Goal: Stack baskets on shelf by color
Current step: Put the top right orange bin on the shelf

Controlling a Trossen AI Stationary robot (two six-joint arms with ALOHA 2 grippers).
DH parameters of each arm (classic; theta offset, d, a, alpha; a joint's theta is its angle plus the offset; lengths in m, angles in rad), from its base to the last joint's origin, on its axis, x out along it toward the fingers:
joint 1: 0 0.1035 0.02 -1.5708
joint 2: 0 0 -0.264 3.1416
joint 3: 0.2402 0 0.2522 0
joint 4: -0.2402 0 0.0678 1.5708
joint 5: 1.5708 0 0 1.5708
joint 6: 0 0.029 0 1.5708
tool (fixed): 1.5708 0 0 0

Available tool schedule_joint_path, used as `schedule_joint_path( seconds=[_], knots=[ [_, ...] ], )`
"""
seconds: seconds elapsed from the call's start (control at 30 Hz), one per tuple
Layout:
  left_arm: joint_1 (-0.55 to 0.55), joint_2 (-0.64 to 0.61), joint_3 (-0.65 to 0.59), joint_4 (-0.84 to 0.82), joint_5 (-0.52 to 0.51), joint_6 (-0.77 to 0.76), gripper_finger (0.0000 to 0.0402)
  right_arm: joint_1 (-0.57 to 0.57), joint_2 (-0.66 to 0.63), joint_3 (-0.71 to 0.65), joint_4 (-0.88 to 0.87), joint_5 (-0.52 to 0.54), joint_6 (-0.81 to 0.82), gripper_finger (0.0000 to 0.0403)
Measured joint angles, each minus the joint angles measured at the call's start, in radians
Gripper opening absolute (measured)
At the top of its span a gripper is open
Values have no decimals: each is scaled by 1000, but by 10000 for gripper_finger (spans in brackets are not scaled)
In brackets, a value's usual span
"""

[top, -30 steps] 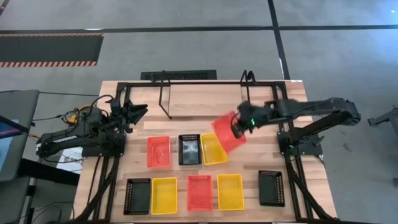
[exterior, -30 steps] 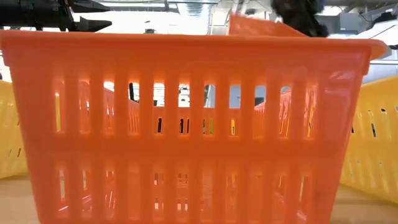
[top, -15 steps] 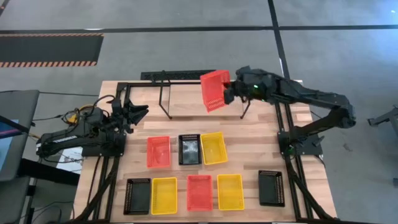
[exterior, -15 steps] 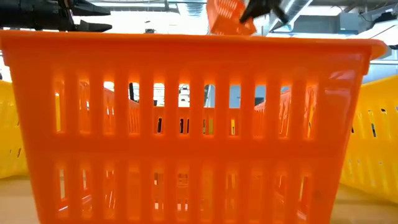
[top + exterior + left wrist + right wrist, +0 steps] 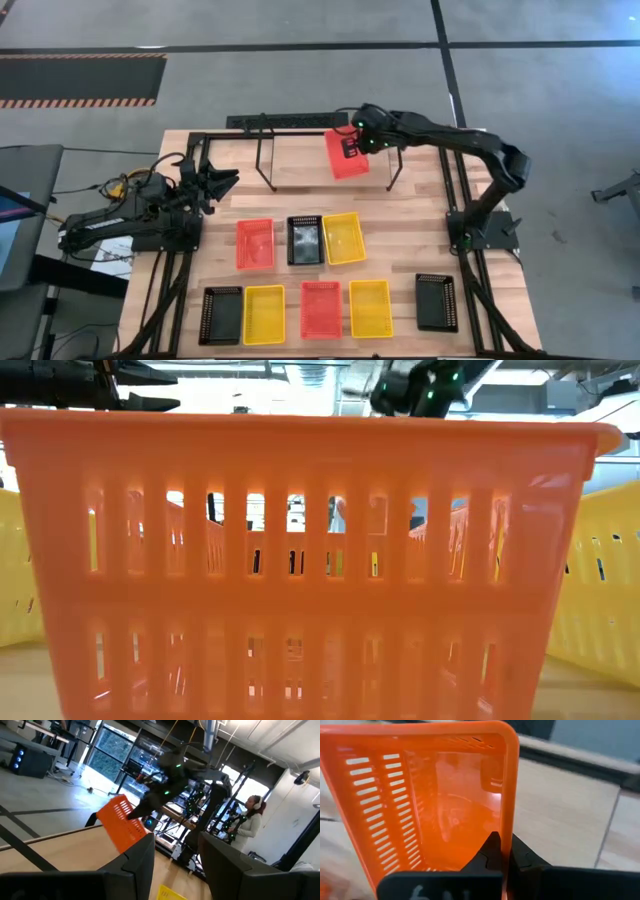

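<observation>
Nine baskets in play, and the wooden table (image 5: pixel 420 215) takes up the middle of the high view with the black rod shelf (image 5: pixel 325 150) standing at twelve o'clock on it, its looped uprights at either end. Right arm is stretched out from three o'clock toward the shelf, and the right gripper (image 5: pixel 352 148) has its fingers pressed together on the wall of a red basket (image 5: pixel 346 158), pinching it thin; the right wrist view shows the two dark fingers clamped either side of that orange-red wall (image 5: pixel 506 795), basket tilted, open side facing the camera. That held basket hangs over the shelf's right half, nearer the right loop than the left; whether it touches the rods, can't tell. Left arm waits at nine o'clock, the left gripper (image 5: pixel 222 180) with its fingers spread, holding nothing, pointing toward the shelf; its wrist view catches the held red basket (image 5: pixel 122 822) across the table and a person (image 5: pixel 250 827) standing in the room behind. Down the table, a middle row: red basket (image 5: pixel 254 243), black basket (image 5: pixel 305 239), yellow basket (image 5: pixel 343 237), the black and yellow touching. At six o'clock, the near row: black (image 5: pixel 220 315), yellow (image 5: pixel 264 314), red (image 5: pixel 320 308), yellow (image 5: pixel 370 307), and a lone black basket (image 5: pixel 436 302) at five o'clock. Low view is filled by that near red basket (image 5: pixel 300 560), slotted wall up close.
</observation>
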Motion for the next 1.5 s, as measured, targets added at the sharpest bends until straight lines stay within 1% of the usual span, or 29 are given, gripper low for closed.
schedule_joint_path(
  seconds=[0.2,0.47,0.57,0.9,1.3,1.4,1.5],
  knots=[
    [0,0,0,0,0,-9,140,-45,56,0,-36,-11,24,4],
    [0,0,0,-23,0,-9,140,-56,60,2,-33,-12,29,4],
    [0,0,0,-22,0,-9,140,-56,60,2,-34,-37,27,4],
    [0,0,0,-22,0,-9,140,-62,60,3,-65,-63,26,4],
    [0,0,0,-22,0,-9,140,-60,60,2,-63,-89,5,4],
    [0,0,0,-22,0,-9,140,-52,59,2,-46,-90,-16,4],
    [0,0,0,-22,-3,-9,140,-36,46,1,20,-101,-23,4]
  ],
)
